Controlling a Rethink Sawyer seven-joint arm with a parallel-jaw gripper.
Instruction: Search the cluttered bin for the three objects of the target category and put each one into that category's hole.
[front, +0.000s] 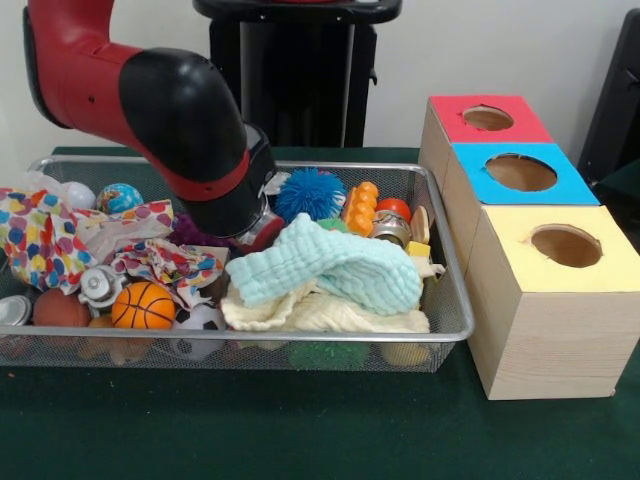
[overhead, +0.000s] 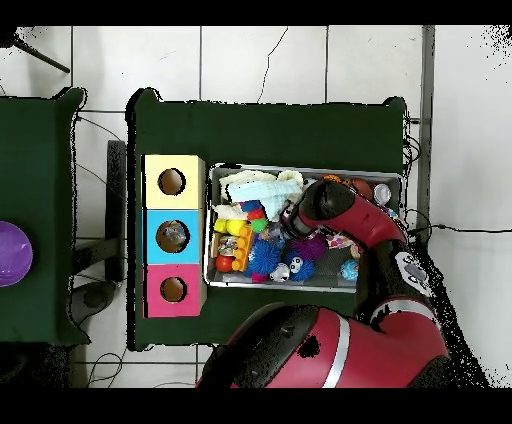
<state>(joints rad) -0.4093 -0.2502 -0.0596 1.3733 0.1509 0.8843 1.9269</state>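
Note:
The wire-mesh bin sits on the green table, full of clutter; it also shows in the overhead view. My arm reaches down into its middle. The gripper is low among the objects, just behind a light blue cloth, and mostly hidden by the wrist. In the overhead view the gripper is covered by the arm. A pale, wrinkly, see-through piece lies at the left between polka-dot papers. I cannot make out any other clear plastic item.
Three wooden boxes with round holes stand beside the bin: red top, blue top, yellow top. In the bin are a small basketball, a blue spiky ball, a cream cloth, metal cans and balls.

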